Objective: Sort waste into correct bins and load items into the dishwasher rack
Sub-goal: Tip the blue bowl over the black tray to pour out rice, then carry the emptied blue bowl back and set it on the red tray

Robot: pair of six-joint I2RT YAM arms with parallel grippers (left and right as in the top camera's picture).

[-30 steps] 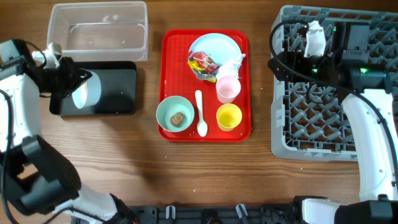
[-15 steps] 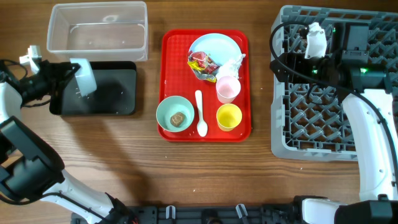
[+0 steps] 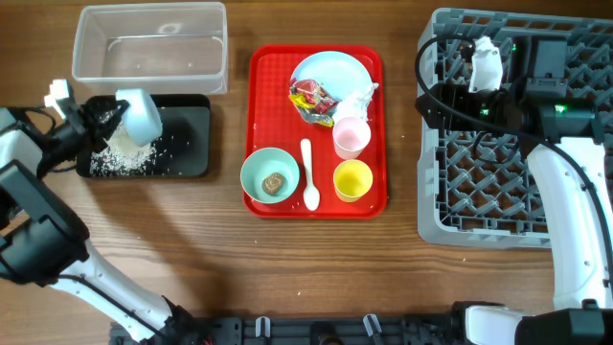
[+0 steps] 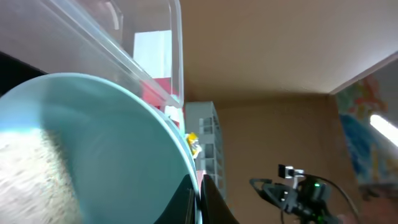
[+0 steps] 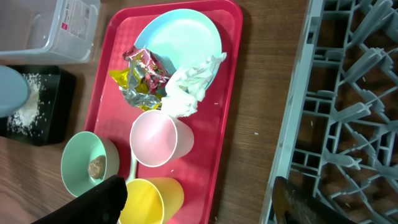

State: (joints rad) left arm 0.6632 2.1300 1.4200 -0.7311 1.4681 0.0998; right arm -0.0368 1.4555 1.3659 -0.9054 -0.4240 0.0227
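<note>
The overhead view is bright and even, lit from above, with short soft shadows beside the red serving tray [image 3: 263, 115] and the grey rack [image 3: 450, 201] and faint glare on the clear tub [image 3: 153, 10]. The left wrist view is dim and warm-tinted, the pale blue bowl [image 4: 112, 137] at near left soft and the rice [image 4: 31, 180] in it smeared. The right wrist view is clear mid-frame, but the fingers [image 5: 93, 202] of the right gripper [image 5: 198, 202] are dark blurs at its near edge.

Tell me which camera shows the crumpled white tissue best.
The right wrist view: the tissue is close and sharp, lying across the edge of the plate beside the wrappers. Overhead shows the tissue only as a small white patch. The left wrist view misses it.
</note>
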